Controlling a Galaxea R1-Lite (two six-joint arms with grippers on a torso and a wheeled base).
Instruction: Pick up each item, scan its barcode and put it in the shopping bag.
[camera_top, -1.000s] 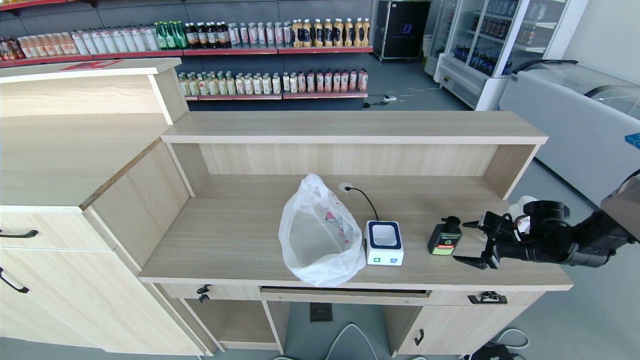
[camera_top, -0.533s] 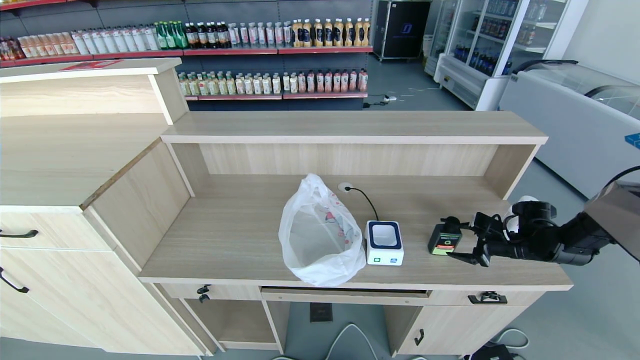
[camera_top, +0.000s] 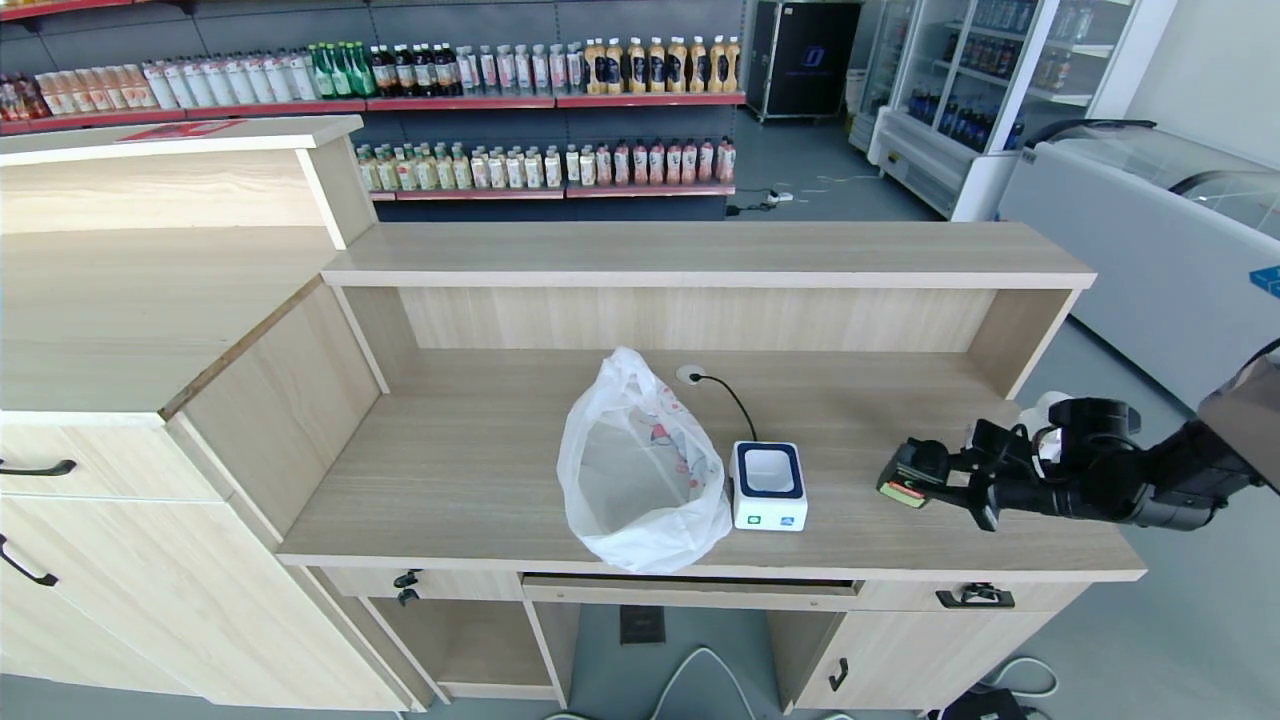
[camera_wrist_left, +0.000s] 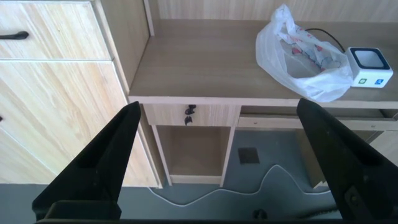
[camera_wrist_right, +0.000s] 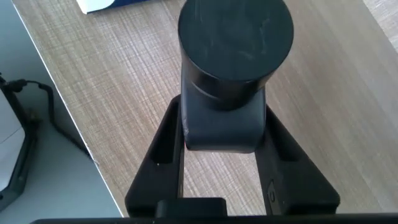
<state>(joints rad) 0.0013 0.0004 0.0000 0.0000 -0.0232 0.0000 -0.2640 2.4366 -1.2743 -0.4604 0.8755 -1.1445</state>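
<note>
A small black bottle (camera_top: 910, 472) with a green and red label is tilted over on the right part of the counter, and my right gripper (camera_top: 928, 478) is shut on it. In the right wrist view its dark cap end (camera_wrist_right: 234, 37) juts out between the fingers (camera_wrist_right: 157, 167). To its left stands the white barcode scanner (camera_top: 768, 486) with a dark blue window frame, and left of that the white shopping bag (camera_top: 640, 470), mouth open. My left gripper (camera_wrist_left: 217, 165) hangs open, low in front of the counter's left end, with the bag (camera_wrist_left: 305, 53) and scanner (camera_wrist_left: 368, 65) beyond it.
The wooden counter (camera_top: 470, 470) has a raised back shelf (camera_top: 700, 255) and side walls. A black cable (camera_top: 728, 395) runs from the scanner to a hole in the counter. Drawers and cupboards (camera_wrist_left: 56, 93) stand to the left.
My right gripper moved left to the black bottle, shut on it, and tilted it over. The bag and scanner stayed put.
</note>
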